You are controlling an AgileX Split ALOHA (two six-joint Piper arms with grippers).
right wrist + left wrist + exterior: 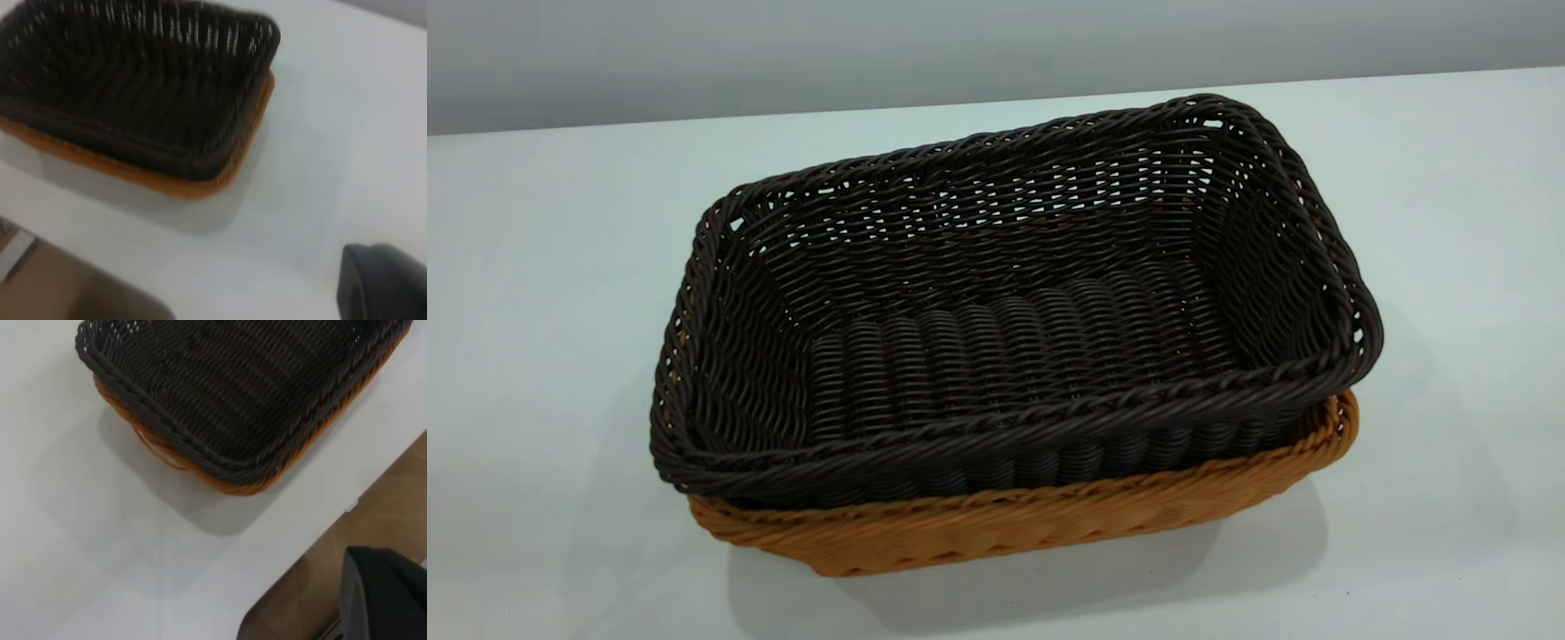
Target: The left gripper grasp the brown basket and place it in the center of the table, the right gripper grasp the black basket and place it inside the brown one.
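The black basket [1014, 338] sits nested inside the brown basket [1049, 520] in the middle of the white table [560, 267]; only the brown rim and lower wall show beneath it. Neither gripper appears in the exterior view. In the left wrist view, a dark part of the left gripper [383, 597] hangs off the table's edge, well away from the black basket [253, 380] and the brown basket [230, 485]. Seen from the right wrist, the right gripper [383, 283] is above bare table, apart from the black basket [133, 87] and the brown basket [167, 183].
A brown floor [373, 513] lies beyond the table edge in the left wrist view, and floor [67, 287] also shows in the right wrist view. White tabletop [333, 133] surrounds the stacked baskets on all sides. A grey wall [783, 44] stands behind.
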